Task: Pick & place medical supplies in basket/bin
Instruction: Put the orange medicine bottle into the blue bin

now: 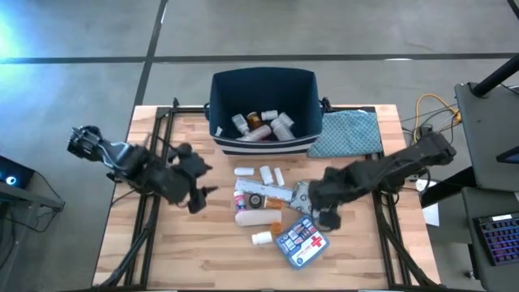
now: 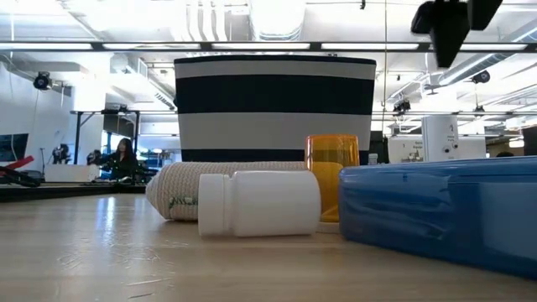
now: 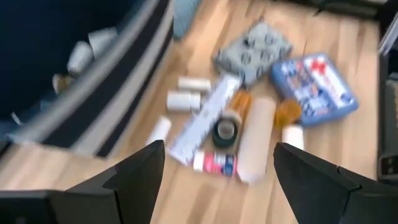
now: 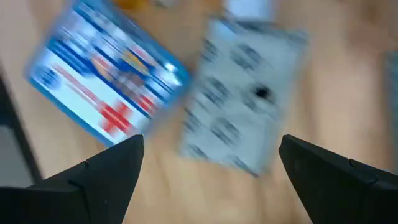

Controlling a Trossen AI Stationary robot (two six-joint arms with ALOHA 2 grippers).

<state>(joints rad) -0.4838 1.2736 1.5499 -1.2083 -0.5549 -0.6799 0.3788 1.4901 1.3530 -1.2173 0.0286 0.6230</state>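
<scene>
The navy bin [image 1: 261,89] stands at the table's far middle, with several white bottles in it. In front of it lie loose supplies: white bottles [image 1: 271,173], a beige bandage roll [image 1: 258,217], an orange vial [image 1: 276,229], a silver blister pack [image 1: 303,196] and the blue first-aid pouch [image 1: 302,239]. My left gripper [image 1: 199,195] is open and empty, left of the pile, above the table. My right gripper [image 1: 315,212] is open and empty over the blister pack [image 4: 242,93] and the pouch [image 4: 106,81], touching neither.
A blue-grey patterned cloth [image 1: 349,134] lies to the right of the bin. Black frame rails [image 1: 150,162] run along the table's left and right sides. Bare wood [image 1: 178,251] shows at the near left. In the low view the bandage roll [image 2: 193,191], a white bottle [image 2: 260,204] and the orange vial [image 2: 331,176] stand before the bin [image 2: 274,105].
</scene>
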